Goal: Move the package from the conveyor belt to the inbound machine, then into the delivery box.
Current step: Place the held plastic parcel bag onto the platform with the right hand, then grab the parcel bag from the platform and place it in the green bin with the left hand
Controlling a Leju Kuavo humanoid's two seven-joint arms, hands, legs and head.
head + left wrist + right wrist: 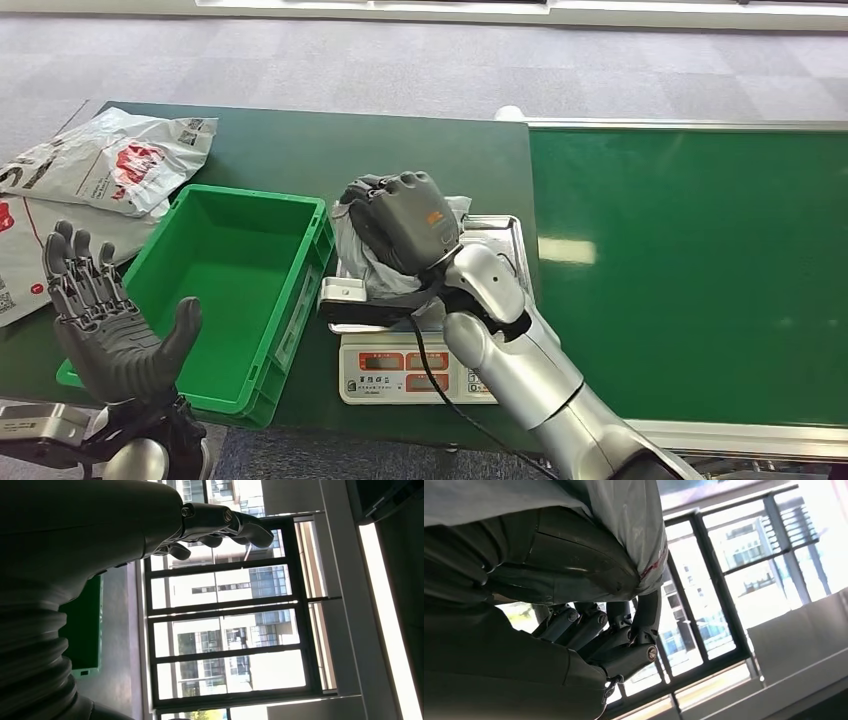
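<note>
Running this one remotely, sweeping left to right. Far left on the desk (400, 150) there's a pile of white printed mailer bags (110, 160), not my concern right now. My left hand (105, 325) is parked low in front of them, palm up, fingers spread, holding nothing.

Next over is the green delivery box (235, 290), with nothing in it that I can see. Just beside its right wall sits the inbound machine (425, 365), basically a weighing scale with a steel tray and red buttons on the front.

My right hand (405, 225) is right over that tray with its fingers wrapped tight around the grey package (350, 240). From the wrist cam the package (624, 525) is bunched up in the fingers (624, 645). I can't tell if it's resting on the tray or hanging just above it.

So I reckon I'm mid weigh-in. To do it well: set the bag flat and centred on the tray so nothing droops over the edge or onto the display. After that it's a short hop left, clearing the box's wall before I let go. Soft plastic snags on fingers, so spread them wide.

Far right is the green conveyor belt (690, 270).
</note>
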